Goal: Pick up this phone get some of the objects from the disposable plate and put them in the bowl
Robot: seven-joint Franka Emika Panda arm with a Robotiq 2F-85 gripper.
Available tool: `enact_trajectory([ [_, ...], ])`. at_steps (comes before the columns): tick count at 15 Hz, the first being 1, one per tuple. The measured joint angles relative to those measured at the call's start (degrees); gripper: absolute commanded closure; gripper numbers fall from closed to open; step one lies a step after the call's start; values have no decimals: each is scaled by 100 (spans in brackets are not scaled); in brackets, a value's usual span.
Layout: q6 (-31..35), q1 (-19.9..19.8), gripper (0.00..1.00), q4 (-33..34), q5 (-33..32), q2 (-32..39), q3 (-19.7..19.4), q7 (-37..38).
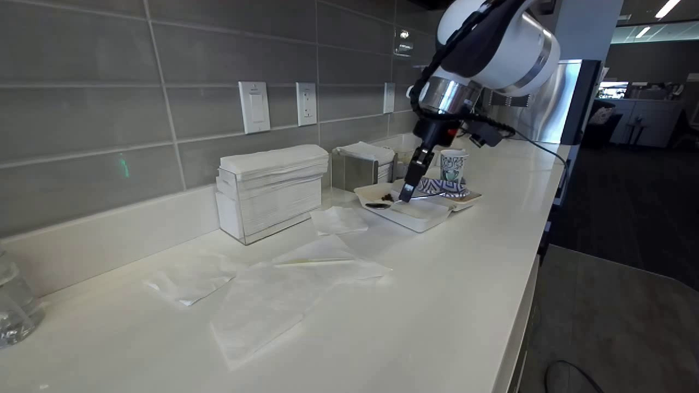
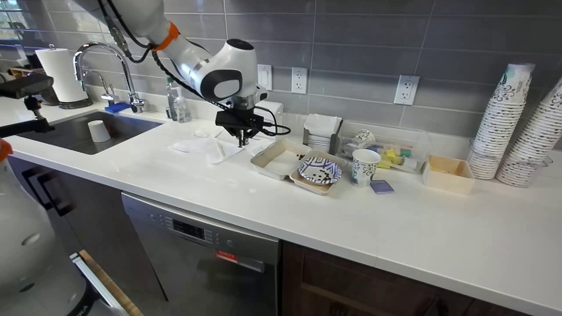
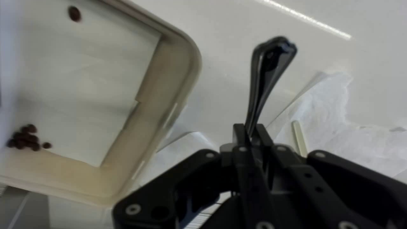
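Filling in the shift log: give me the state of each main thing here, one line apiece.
Spoon: gripped by its handle; any load unclear
Hand: shut on the spoon
Plate: open, lined with paper
Bowl: upright, uncovered
Bits: some on the plate, some in the bowl
Cup: upright
Cup stacks: nested
Tub: upright, open
Dishwasher: shut

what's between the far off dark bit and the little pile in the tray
Only bare white sheet lies between the far-off bit and the pile, in the wrist view.
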Motion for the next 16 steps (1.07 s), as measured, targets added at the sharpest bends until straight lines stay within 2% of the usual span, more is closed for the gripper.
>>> enact_trajectory([
  [1, -227, -50, 91, 106, -238, -56, -62, 405],
  [4, -291, -87, 91, 157, -284, -85, -60, 447],
  [5, -290, -85, 98, 148, -284, -72, -41, 447],
  [7, -290, -83, 98, 146, -295, -52, -26, 480],
  [12, -98, -133, 98, 236, -1218, 257, -115, 1706],
  [16, 40, -259, 98, 566, -1393, 583, -205, 2302],
])
